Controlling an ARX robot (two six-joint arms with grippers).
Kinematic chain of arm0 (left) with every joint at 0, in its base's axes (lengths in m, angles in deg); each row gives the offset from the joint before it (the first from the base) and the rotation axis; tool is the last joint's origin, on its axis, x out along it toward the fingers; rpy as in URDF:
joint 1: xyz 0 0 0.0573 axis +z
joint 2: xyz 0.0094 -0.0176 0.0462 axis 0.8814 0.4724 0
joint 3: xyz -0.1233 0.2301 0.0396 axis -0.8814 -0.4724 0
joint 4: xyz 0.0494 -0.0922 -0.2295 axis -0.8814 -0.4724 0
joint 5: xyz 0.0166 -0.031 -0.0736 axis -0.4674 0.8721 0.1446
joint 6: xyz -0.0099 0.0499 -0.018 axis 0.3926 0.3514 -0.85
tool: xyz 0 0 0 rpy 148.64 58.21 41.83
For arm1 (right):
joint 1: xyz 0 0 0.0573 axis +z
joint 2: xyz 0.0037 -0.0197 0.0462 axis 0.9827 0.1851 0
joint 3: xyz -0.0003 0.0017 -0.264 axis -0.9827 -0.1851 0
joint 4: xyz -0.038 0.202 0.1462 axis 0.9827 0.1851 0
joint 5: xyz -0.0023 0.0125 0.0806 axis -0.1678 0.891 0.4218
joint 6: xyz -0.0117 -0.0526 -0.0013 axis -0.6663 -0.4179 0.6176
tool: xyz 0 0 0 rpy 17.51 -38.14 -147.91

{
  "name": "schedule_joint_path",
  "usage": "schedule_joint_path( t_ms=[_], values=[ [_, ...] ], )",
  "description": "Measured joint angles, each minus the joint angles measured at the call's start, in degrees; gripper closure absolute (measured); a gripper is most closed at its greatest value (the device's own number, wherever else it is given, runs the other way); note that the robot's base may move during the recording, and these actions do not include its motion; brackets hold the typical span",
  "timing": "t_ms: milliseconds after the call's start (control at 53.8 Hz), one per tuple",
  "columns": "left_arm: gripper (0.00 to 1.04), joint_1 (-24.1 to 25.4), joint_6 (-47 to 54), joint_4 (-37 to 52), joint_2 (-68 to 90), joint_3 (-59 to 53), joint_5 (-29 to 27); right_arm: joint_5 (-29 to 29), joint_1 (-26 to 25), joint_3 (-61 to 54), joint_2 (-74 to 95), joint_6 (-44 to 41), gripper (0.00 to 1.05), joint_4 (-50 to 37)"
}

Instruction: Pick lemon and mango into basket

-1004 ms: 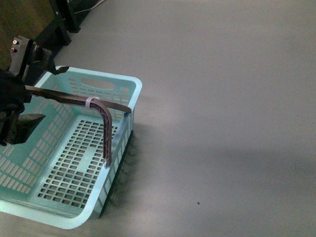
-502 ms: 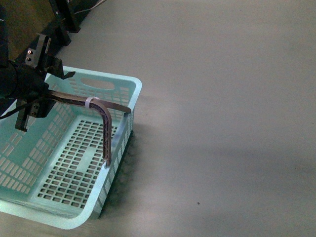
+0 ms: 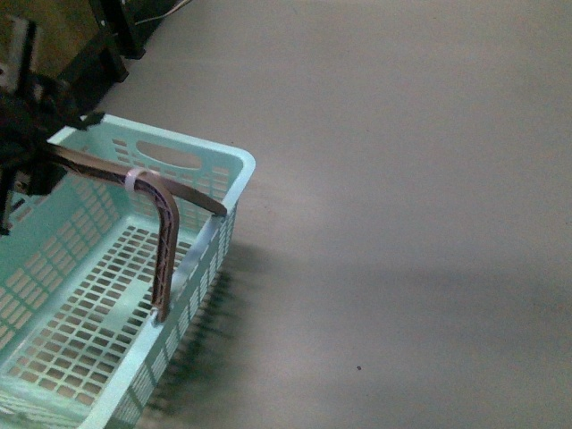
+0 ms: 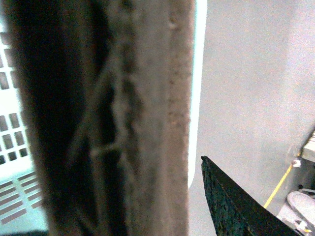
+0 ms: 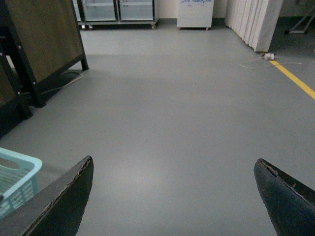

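Left gripper (image 3: pixel 45 147), upper left of the front view, looks clamped on the brown handle (image 3: pixel 161 237). In the left wrist view the handle fills most of the frame, blurry. Below it the mint-green basket (image 3: pixel 237 165) takes up the lower left, tilted, nothing visible inside. Right gripper (image 5: pixel 174 196) is spread wide, holding nothing, over the bare grey floor (image 3: pixel 402 179), with a basket corner at the right wrist view's lower left.
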Motion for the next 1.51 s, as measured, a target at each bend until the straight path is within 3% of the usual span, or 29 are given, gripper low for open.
schedule_joint_path(
  t_ms=[260, 613, 762, 1506],
  values=[
    [0.76, 0.37, -3.5, -5.66, -20.13, -6.43, 0.61, 0.0, 0.0, 0.0, 0.0, 0.0, 0.09, 0.0],
    [0.76, -2.6, -12.52, -27.5, -56.17, -5.73, 0.79, 0.0, 0.02, 0.0, 0.0, 0.0, 0.09, 0.0],
    [0.77, -2.97, -12.85, -32.17, -59.6, -3.23, 0.2, 0.0, 0.0, 0.0, 0.0, 0.0, 0.09, 0.0],
    [0.77, -2.89, -12.28, -32.61, -60.19, -2.64, -0.98, 0.0, 0.0, 0.0, 0.0, 0.0, 0.09, 0.0]
  ],
)
